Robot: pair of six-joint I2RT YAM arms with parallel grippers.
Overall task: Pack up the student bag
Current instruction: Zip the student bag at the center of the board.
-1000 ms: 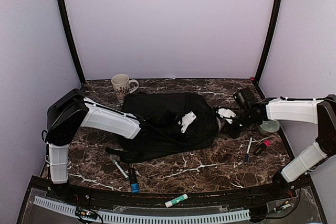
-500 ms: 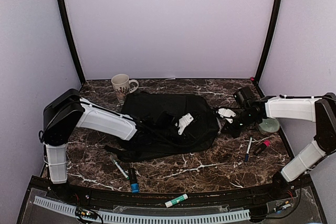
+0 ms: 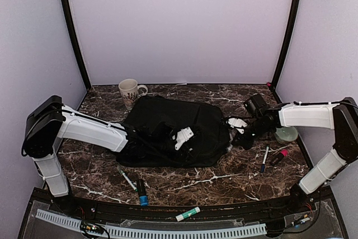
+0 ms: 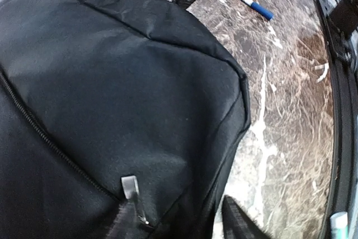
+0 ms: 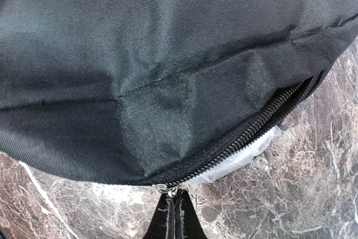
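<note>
Bag point(image 3: 168, 117) shifted left — left claw (on bag)

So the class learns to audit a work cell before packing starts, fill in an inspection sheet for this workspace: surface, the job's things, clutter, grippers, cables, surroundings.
surface: dark marble-patterned table; no spills seen.
job's things: student bag lying flat mid-table.
clutter: mug behind the bag; green marker and blue-capped marker in front of it; blue pen, pink-capped marker and pale green round item to its right; green-capped marker on the near ledge.
grippers: left gripper over the bag, jaws apparently apart; right gripper shut on the zipper pull.
cables: thin cable along the right arm.
surroundings: plain pale walls, black corner posts.
</note>
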